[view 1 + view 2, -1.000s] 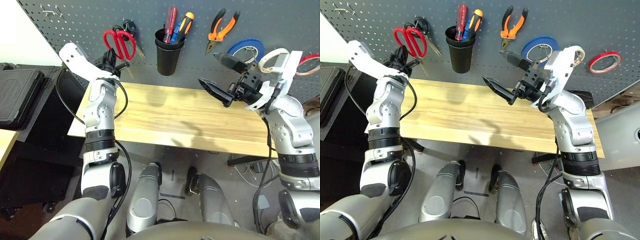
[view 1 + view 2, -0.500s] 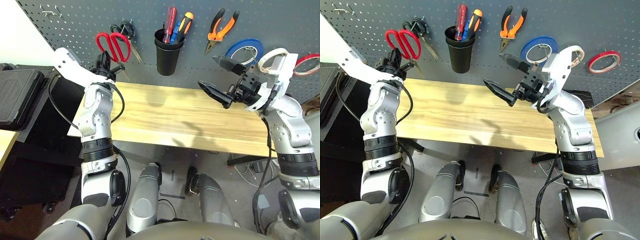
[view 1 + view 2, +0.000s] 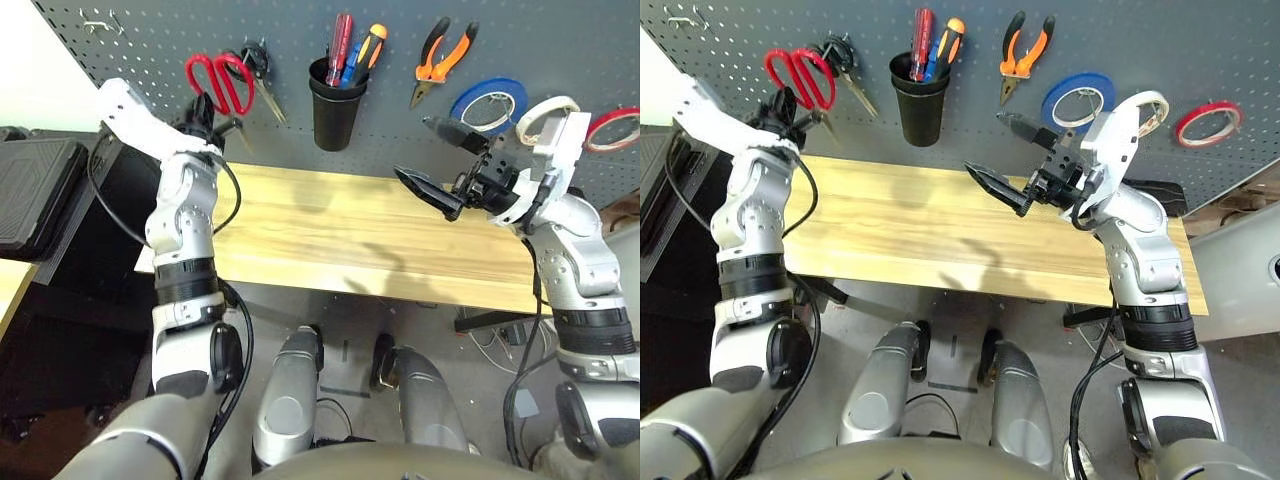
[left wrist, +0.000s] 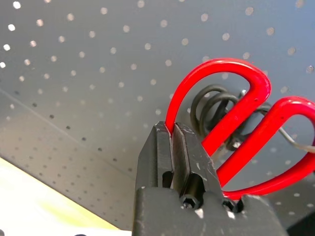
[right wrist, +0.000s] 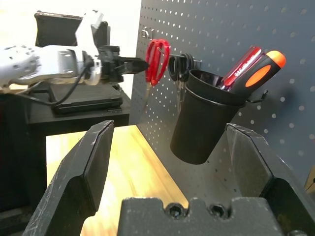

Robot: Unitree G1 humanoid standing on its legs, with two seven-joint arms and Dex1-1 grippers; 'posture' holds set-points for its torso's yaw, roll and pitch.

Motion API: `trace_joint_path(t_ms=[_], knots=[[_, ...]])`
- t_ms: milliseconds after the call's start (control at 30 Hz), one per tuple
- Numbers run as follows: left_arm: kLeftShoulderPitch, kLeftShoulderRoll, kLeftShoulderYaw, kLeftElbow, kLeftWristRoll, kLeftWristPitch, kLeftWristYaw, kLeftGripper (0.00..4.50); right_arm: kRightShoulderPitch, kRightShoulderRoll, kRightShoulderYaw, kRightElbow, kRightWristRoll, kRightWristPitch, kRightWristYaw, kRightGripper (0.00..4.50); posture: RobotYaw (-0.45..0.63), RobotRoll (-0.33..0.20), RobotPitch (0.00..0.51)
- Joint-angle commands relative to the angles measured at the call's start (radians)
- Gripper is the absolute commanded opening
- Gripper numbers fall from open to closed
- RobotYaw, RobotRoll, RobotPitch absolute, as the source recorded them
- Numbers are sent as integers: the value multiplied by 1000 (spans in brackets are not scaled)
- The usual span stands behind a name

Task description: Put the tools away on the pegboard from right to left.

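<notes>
My left gripper [image 3: 206, 112] is shut on the red-handled scissors [image 3: 218, 80], pinching one handle loop [image 4: 231, 69]. It holds them handles-up against the dark pegboard [image 3: 150, 50] at its left side, just beside the hanging black-handled scissors [image 3: 258, 62]. Whether the loops sit on a hook is hidden. The orange-and-black pliers [image 3: 441, 52] hang on the pegboard, as does the cream-white tape roll [image 3: 545, 106]. A black cup [image 3: 335, 105] holds the red-handled screwdriver [image 3: 340, 42]. Above the right half of the table, my right gripper [image 3: 412, 147] stands open, holding nothing.
The wooden table [image 3: 330, 235] lies below the pegboard. A blue tape roll [image 3: 490, 100] and a red tape roll [image 3: 615, 125] hang at the right. A bare metal hook [image 3: 100, 20] sits at the board's top left. A black case [image 3: 35, 190] rests left of the table.
My left gripper has carried the red-handled scissors up and to the left along the pegboard. The right gripper stays open and has barely shifted.
</notes>
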Motion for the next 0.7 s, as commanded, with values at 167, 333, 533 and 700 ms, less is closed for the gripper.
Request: trace_joint_path(t_ms=[167, 333, 533, 700], knots=[[-164, 24, -16, 331, 58, -108, -54, 24, 7, 15, 17, 0, -12, -11, -7, 4500, 193, 0, 182], [-235, 32, -21, 497, 93, -187, -73, 24, 8, 36, 26, -22, -11, -10, -22, 4500, 183, 0, 182], [-245, 50, -21, 563, 112, -205, -84, 317, 8, 45, 27, -32, -9, -7, -33, 4500, 181, 0, 186], [-172, 45, -46, 471, 123, -176, -109, 2063, 9, 53, 29, -32, -9, -12, -39, 4500, 184, 0, 185]])
